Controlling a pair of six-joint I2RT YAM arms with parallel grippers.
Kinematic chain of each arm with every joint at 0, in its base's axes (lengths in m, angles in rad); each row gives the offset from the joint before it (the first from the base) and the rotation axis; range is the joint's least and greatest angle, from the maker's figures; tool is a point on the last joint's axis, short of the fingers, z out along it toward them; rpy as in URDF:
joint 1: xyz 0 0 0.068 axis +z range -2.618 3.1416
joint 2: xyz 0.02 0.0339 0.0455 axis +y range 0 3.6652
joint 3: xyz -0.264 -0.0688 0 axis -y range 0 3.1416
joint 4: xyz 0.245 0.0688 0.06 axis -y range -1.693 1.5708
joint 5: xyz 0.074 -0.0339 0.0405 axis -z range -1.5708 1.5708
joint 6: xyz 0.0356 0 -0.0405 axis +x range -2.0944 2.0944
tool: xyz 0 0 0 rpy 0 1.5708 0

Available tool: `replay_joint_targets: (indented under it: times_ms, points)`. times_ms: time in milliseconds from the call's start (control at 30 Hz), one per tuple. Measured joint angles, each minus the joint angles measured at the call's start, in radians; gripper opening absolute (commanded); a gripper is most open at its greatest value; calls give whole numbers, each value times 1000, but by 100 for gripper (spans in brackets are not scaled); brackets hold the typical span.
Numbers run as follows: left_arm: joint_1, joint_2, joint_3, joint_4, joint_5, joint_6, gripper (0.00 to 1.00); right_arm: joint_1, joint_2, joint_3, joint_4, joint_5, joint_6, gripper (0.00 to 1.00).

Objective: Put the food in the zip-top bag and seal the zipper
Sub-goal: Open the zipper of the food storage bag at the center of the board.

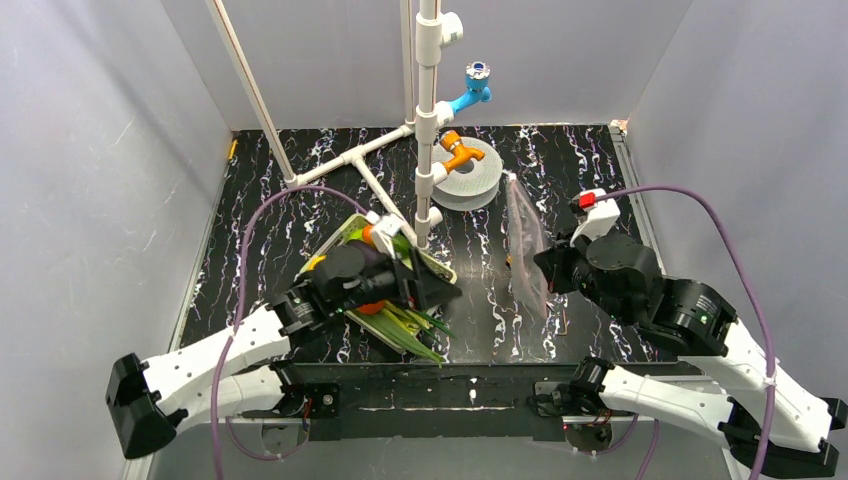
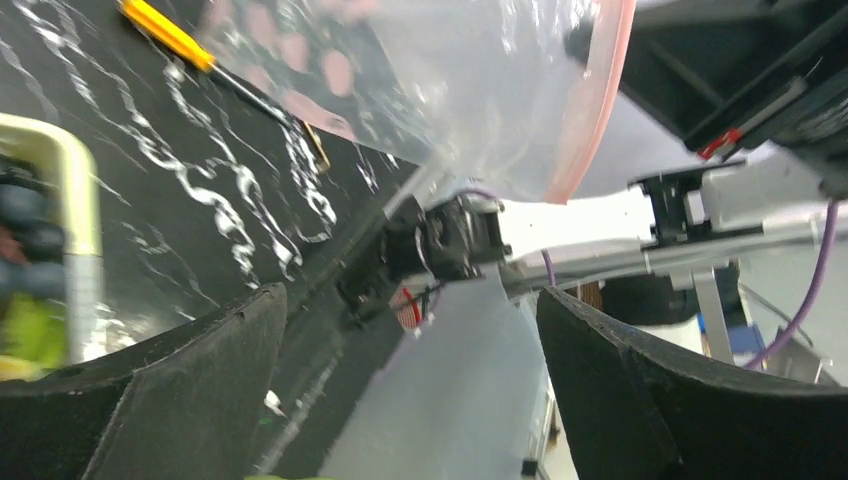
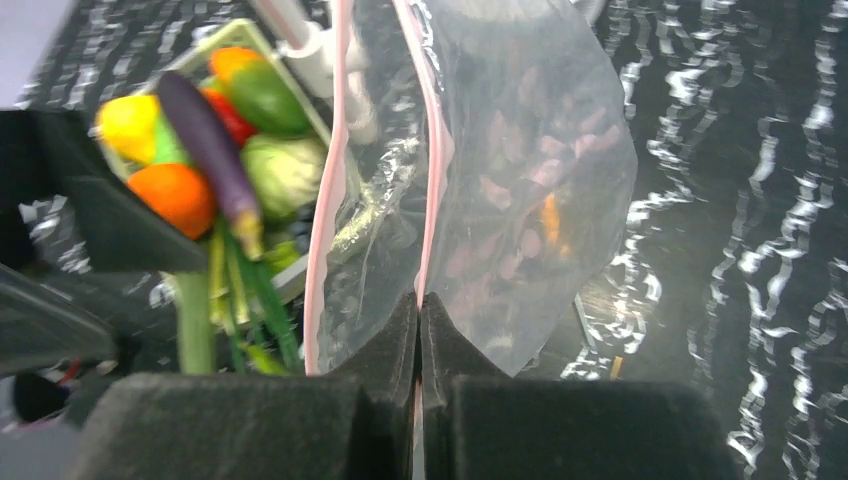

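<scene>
Held up off the black marbled table (image 1: 260, 230), right of centre: the zip-top bag (image 1: 524, 240), clear crinkly plastic with faint pinkish dots. Along its mouth, the zipper (image 3: 432, 150), two pinkish-red strips parted, mouth gaping toward the basket side. Pinching one strip at the mouth's near end: the right gripper (image 3: 420, 300), fingers pressed tight together on the plastic, second strip loose just beside.

Outside the bag, piled in the pale green mesh basket (image 2: 72, 190) left of centre: the food (image 1: 372, 262). Among it a yellow round fruit (image 3: 128, 125), an orange round fruit (image 3: 178, 195), a red piece (image 3: 232, 118), a long purple aubergine (image 3: 205, 130) lying across them, a pale green leafy ball (image 3: 285, 172), and green stalks (image 3: 245, 300) sticking out over the rim.

High over the basket's right edge: the left gripper (image 2: 408, 300), fingers spread wide, holding nothing, pointing toward the bag.

Flat on the table under the bag: a yellow-handled screwdriver (image 2: 170, 35), handle seen through the plastic.

Farther back: a white pipe frame (image 1: 428, 120) and a grey spool (image 1: 478, 175).
</scene>
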Motion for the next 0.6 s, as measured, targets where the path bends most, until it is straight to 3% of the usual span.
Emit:
replay_joint_targets:
  times_ms: [167,267,467,600]
  points:
    - [-255,95,161,-134,-178,23,92,0,5,34,32,-163,-5,1]
    - [-340,103,225,-177,-279,48,90,0,19,34,53,-215,2,1]
    - [-363,55,284,-290,-414,48,85,0,58,42,51,-297,9,1]
    - [-364,99,354,-333,-439,44,77,0,103,83,17,-307,10,1]
